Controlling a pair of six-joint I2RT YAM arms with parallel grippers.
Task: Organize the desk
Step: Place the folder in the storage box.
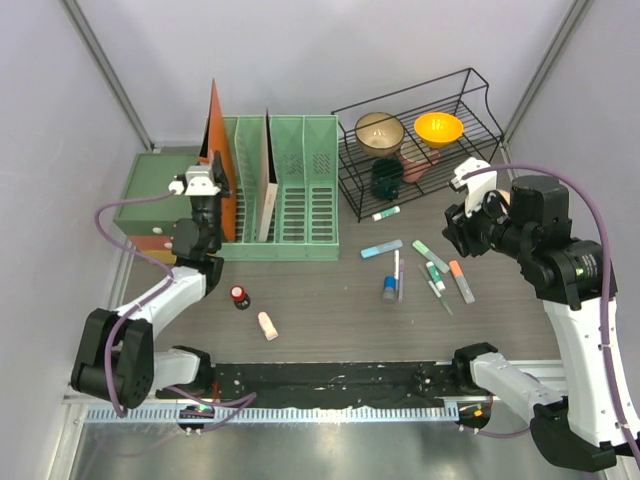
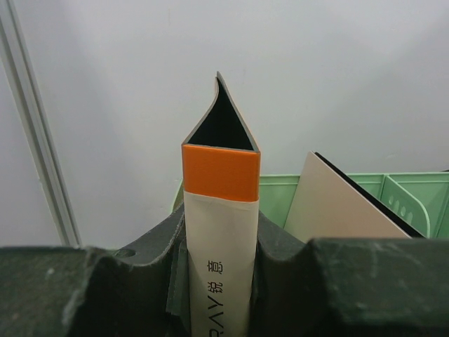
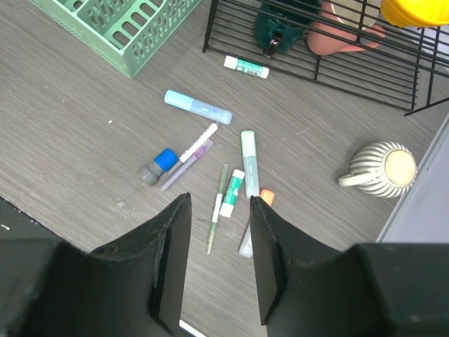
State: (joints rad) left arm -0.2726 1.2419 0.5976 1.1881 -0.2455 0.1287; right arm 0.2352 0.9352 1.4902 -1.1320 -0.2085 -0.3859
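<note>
Several pens (image 1: 381, 249) scattered on desk (image 1: 320, 300) beside wire rack (image 1: 350, 180).

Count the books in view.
2. An orange book stands at the green rack's left end, held by the left pincer; a cream book stands in a slot just right. Others may be hidden.

Green file rack (image 1: 290, 190), orange folder (image 1: 216, 150) upright at its left end; black wire rack (image 1: 420, 185) holding a yellow bowl (image 1: 438, 127); scattered pens (image 1: 381, 249); striped mug (image 3: 382, 170).
</note>
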